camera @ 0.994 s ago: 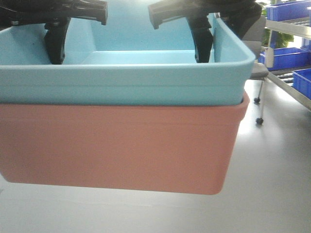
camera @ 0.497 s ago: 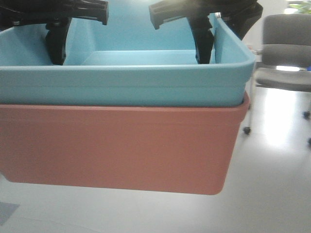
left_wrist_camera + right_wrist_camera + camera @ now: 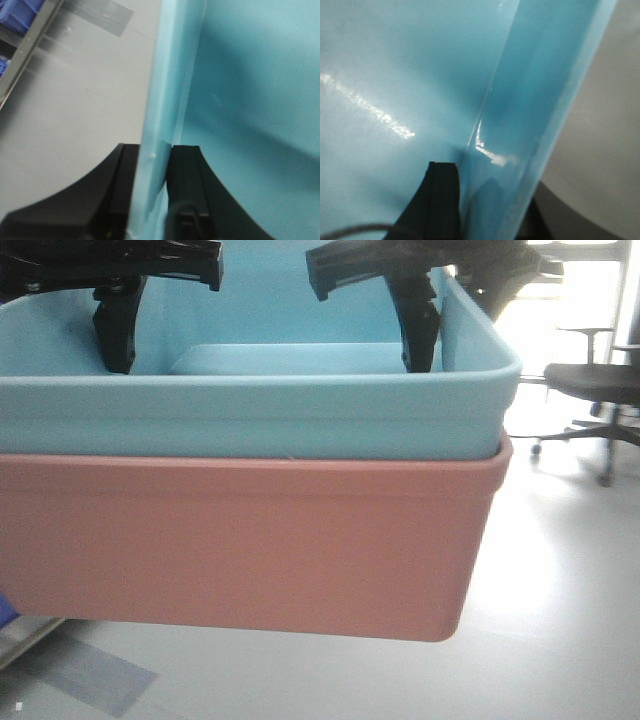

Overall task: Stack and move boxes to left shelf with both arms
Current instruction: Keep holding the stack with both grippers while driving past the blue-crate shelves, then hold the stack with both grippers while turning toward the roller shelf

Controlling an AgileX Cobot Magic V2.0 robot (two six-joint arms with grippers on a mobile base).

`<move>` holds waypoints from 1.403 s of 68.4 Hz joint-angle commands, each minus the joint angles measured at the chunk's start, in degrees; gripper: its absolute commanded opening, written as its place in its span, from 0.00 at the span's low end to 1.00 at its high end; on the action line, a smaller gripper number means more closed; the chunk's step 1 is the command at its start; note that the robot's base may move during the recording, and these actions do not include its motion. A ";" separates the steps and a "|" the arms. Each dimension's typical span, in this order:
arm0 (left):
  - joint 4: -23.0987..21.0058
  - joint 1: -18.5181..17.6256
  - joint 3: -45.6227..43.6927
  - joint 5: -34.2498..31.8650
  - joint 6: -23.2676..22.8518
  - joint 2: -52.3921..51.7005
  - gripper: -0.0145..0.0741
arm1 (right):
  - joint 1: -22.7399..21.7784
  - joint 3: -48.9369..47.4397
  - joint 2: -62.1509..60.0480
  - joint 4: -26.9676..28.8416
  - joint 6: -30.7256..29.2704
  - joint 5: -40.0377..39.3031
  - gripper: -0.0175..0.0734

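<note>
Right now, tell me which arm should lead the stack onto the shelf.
Left, probably. The left claw clamps the light blue bin wall on the side where the rack shows; the right claw grips the opposite wall.

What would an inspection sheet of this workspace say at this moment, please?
Surface: pale grey floor, with a darker grey patch at lower left.
Job's things: light blue bin nested in the salmon pink bin, both held off the floor; left shelf not surely seen.
Clutter: nothing seen; the light blue bin looks empty where visible.
Grippers: left gripper and right gripper each clamp a side wall of the light blue bin.
Cables: one thin wire by the right gripper.
Surroundings: black office chair in bright light; metal rail with dark blue crates beside it.
</note>
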 commanded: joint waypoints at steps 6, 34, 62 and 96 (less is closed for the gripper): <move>-3.75 -2.35 -3.02 -10.76 -1.29 -2.64 0.16 | 1.59 -2.64 -2.19 2.44 2.19 -12.19 0.25; -3.75 -2.35 -3.02 -10.76 -1.29 -2.64 0.16 | 1.59 -2.64 -2.19 2.44 2.19 -12.19 0.25; -3.75 -2.35 -3.02 -10.76 -1.29 -2.64 0.16 | 1.59 -2.64 -2.19 2.44 2.19 -12.19 0.25; -3.75 -2.35 -3.02 -10.76 -1.29 -2.64 0.16 | 1.59 -2.64 -2.19 2.44 2.19 -12.19 0.25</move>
